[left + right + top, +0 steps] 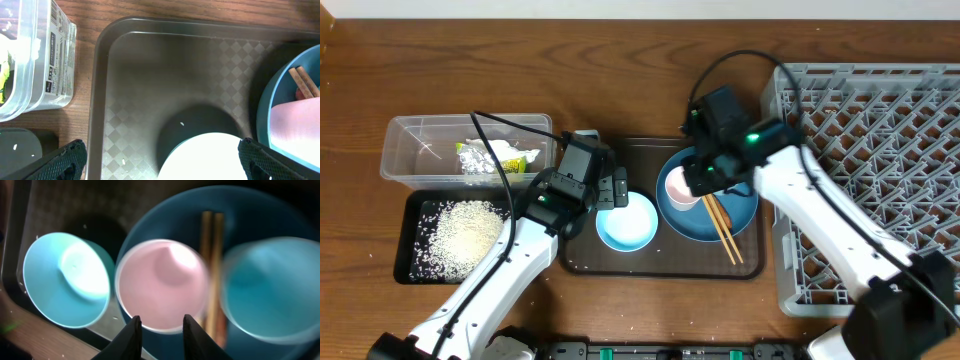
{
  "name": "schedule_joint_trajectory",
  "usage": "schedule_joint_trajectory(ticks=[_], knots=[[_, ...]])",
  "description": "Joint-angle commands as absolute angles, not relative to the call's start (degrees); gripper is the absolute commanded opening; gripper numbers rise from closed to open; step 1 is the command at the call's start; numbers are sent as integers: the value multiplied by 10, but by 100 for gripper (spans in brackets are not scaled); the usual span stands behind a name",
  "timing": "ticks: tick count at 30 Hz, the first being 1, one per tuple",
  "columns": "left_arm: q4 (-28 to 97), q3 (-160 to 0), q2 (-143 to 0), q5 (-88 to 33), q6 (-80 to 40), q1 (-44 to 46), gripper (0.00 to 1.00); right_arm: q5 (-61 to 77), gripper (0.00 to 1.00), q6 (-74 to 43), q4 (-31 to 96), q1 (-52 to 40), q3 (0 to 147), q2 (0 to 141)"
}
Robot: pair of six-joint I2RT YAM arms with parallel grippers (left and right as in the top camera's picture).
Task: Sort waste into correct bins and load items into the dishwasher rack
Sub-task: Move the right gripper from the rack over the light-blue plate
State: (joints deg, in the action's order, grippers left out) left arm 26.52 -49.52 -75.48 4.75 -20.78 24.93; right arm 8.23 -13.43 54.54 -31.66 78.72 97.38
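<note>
Sorting looks done: left of the brown tray (620, 262), the clear tub (410, 130) holds the foil wrapper (485, 158) and tissue (510, 150), and the black tray (415, 265) holds the rice (465, 232). Loading seems not yet begun. The rack (880, 110), right of the brown tray, shows nothing inside, while at least 6 items sit on the brown tray: bowl (627, 222), plate (740, 215), pink cup (678, 188), pale blue cup (270, 290), chopsticks and a reddish-brown item. The left fingers (70, 157) gape wide over the bowl. The right fingers (131, 335) stand narrowed at the pink cup's rim, and I cannot tell whether they grip it.

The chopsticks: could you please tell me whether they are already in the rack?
No, the chopsticks lie on the plate, outside the rack.
</note>
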Motion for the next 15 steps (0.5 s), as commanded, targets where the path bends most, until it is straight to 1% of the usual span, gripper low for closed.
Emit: schedule_joint_trajectory(ticks=[1,10,15], knots=[[265,-502,-752,59,-202,250,99,88,28,-148,533,-344,796,1006],[265,-502,-752,82,-203,250,99,88,31,-147,506,-382,796,1060],[265,-502,-752,83,-202,250,99,88,27,-147,496,-388,796,1062]])
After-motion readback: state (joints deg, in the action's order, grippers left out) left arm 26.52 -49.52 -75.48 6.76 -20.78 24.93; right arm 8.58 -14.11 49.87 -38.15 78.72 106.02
